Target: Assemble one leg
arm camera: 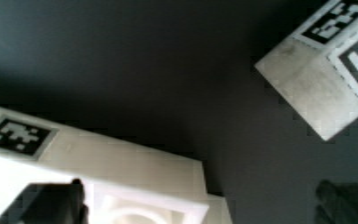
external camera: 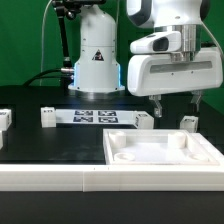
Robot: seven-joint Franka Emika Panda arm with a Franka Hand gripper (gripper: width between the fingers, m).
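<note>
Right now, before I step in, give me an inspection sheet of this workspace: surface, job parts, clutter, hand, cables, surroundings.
Surface: black table, with the marker board lying flat on it.
Job's things: small white legs lie apart on the table, the nearest leg close to the hand; large white panel in front.
Clutter: nothing seen.
Grippers: hand open, empty, above the table.
Cables: what looks like a dark cable behind the arm's base.
Surroundings: green backdrop.

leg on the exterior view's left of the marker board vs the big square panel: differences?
Size: the leg is a small block; the panel is far wider.
Place: the leg sits beside the marker board; the panel lies nearer the camera.
Shared: both white, on the black table.
</note>
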